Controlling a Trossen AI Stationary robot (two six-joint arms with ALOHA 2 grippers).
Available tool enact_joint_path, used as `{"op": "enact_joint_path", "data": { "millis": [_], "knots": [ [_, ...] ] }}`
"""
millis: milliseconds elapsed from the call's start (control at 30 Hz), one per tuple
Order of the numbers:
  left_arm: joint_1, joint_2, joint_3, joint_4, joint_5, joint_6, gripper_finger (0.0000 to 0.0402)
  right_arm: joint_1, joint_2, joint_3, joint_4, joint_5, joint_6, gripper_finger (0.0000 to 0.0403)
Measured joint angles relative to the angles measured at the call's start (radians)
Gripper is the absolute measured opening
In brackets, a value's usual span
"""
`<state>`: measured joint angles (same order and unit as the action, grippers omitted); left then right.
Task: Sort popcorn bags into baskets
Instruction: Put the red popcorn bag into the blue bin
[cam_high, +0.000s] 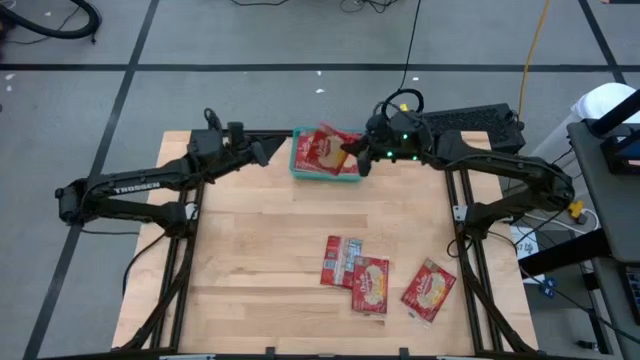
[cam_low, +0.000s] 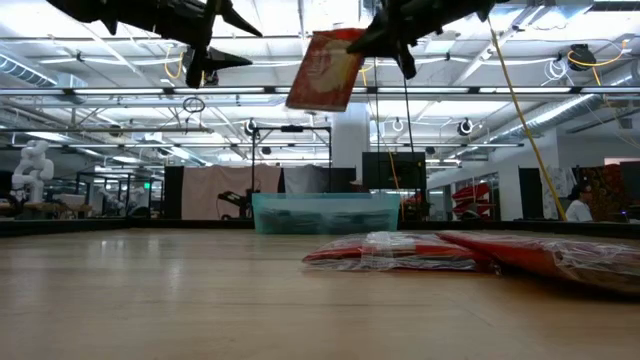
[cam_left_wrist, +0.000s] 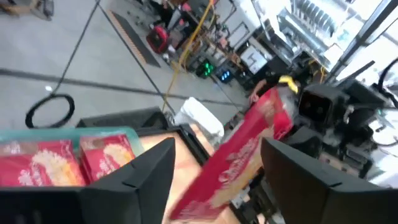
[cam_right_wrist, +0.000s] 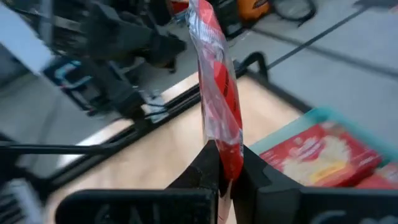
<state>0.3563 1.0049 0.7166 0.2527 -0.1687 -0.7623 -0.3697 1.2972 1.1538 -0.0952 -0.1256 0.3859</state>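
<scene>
My right gripper is shut on a red popcorn bag and holds it high over the teal basket at the table's far edge. Red bags lie flat inside the basket. My left gripper hovers open just left of the basket, touching nothing; in the left wrist view its fingers frame the held bag farther off. Three more bags lie flat on the table's near right part. My right gripper pinches the bag between its two fingers at one edge. The fingers reach in from the table's right. The bag is lifted clear above the basket and sticks out tilted beyond the fingertips, its face slightly crumpled.
The basket sits at the middle of the far edge between the two arms. Bare wood lies across the table's left half and centre. The loose bags lie close to the near right. A person is far off in the room.
</scene>
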Motion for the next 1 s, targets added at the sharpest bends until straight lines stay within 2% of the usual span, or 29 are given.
{"op": "enact_joint_path", "data": {
  "millis": [200, 300, 400, 533, 633, 733, 867, 1000],
  "knots": [
    [0.098, 0.014, 0.0, -0.013, 0.268, -0.053, 0.0259, -0.077, -0.03, 0.0, -0.044, -0.271, 0.128, 0.0005],
    [0.127, 0.05, 0.025, -0.023, 0.421, -0.064, 0.0255, -0.095, -0.03, 0.0, -0.044, -0.339, 0.169, 0.0005],
    [0.121, 0.097, 0.087, -0.047, 0.523, -0.009, 0.0249, -0.11, -0.03, 0.0, -0.043, -0.38, 0.193, 0.0006],
    [0.102, 0.166, 0.169, -0.092, 0.555, 0.077, 0.0254, -0.128, -0.027, 0.0, -0.044, -0.429, 0.177, 0.0006],
    [0.099, 0.228, 0.216, -0.104, 0.558, 0.099, 0.0268, -0.146, -0.023, 0.0, -0.044, -0.509, 0.173, 0.0006],
    [0.099, 0.292, 0.248, -0.09, 0.605, 0.107, 0.0284, -0.16, -0.008, 0.0, -0.044, -0.58, 0.171, 0.0006],
    [0.093, 0.366, 0.288, -0.081, 0.691, 0.137, 0.0295, -0.177, 0.013, 0.0, -0.043, -0.613, 0.153, 0.0006],
    [0.094, 0.41, 0.293, -0.043, 0.712, 0.133, 0.0283, -0.201, 0.034, 0.0, -0.033, -0.643, 0.135, 0.0006]
  ]
}}
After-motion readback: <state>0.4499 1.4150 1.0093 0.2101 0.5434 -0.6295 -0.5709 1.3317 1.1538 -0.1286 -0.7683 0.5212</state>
